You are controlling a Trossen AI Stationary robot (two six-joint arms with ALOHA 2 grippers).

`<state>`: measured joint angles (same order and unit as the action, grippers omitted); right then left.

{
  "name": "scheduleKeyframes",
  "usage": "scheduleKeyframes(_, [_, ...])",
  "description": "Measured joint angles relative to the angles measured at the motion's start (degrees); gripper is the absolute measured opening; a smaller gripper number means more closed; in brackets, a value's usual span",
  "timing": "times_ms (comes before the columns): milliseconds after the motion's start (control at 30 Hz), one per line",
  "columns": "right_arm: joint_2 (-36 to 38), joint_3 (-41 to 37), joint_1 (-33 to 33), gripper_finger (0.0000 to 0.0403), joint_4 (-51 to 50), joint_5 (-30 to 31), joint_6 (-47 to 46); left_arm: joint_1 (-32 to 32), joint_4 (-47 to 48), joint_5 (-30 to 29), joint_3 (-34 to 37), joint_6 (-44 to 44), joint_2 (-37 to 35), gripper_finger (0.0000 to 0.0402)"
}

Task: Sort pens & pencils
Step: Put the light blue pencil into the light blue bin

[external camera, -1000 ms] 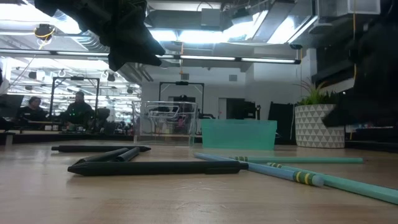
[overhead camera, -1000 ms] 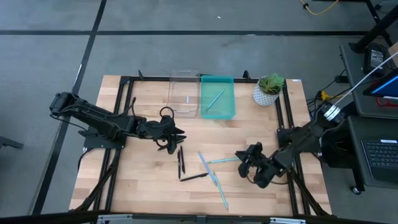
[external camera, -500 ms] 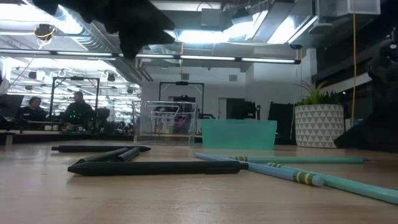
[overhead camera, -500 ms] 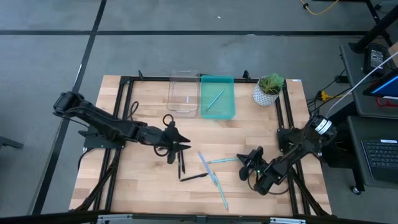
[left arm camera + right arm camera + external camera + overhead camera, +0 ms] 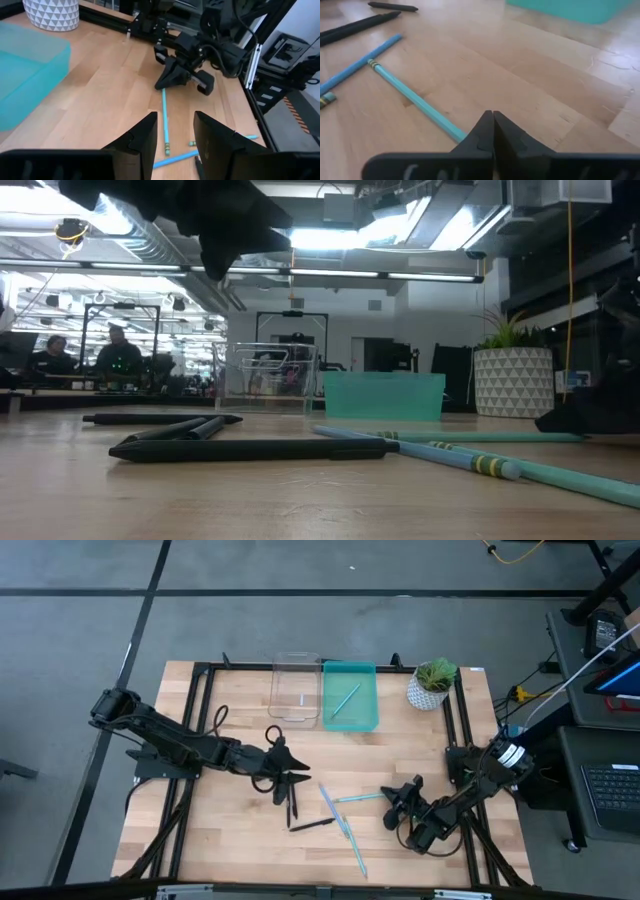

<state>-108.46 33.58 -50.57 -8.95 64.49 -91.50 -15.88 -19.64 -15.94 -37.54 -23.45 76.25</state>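
Black pens (image 5: 292,802) and light teal pencils (image 5: 350,838) lie flat on the wooden table, near its middle. My left gripper (image 5: 290,780) hovers open above the black pens, nothing between its fingers (image 5: 145,137). My right gripper (image 5: 392,803) is down at the table, shut at the right end of one teal pencil (image 5: 358,798). The low view shows the pens (image 5: 250,448) and pencils (image 5: 470,460) lying on the boards. One more teal pencil (image 5: 345,700) lies inside the teal bin (image 5: 372,720). My right gripper has its shut fingertips (image 5: 485,131) at the right end of the teal pencil (image 5: 451,128), coming in slanting down from the table's right. The pencil runs in under the fingertips, which hide the contact itself. The rest of the pencil lies flat on the table.
A clear bin (image 5: 296,718) stands beside the teal bin at the far edge, and a potted plant (image 5: 432,683) stands at the far right. Black frame rails (image 5: 200,700) run along both sides of the table. Bare wood lies near the front left (image 5: 220,840).
My right gripper has sunk to the table at the teal pencil's right end. My left gripper has moved a little toward the table's right and near edges, over the black pens. The pens and pencils have stayed where they were.
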Motion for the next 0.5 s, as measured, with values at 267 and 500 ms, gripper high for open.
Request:
scheduleKeyframes(267, [-3.42,0.13,0.00,0.0001,0.59,2.65,-4.09,0.00,-0.65,1.13,0.00,0.03,-0.02,0.0121])
scheduleKeyframes(500, [-4.06,-0.13,0.04,0.0001,-0.39,5.45,-7.11,0.00,-0.74,0.60,0.00,0.05,-0.02,0.0121])
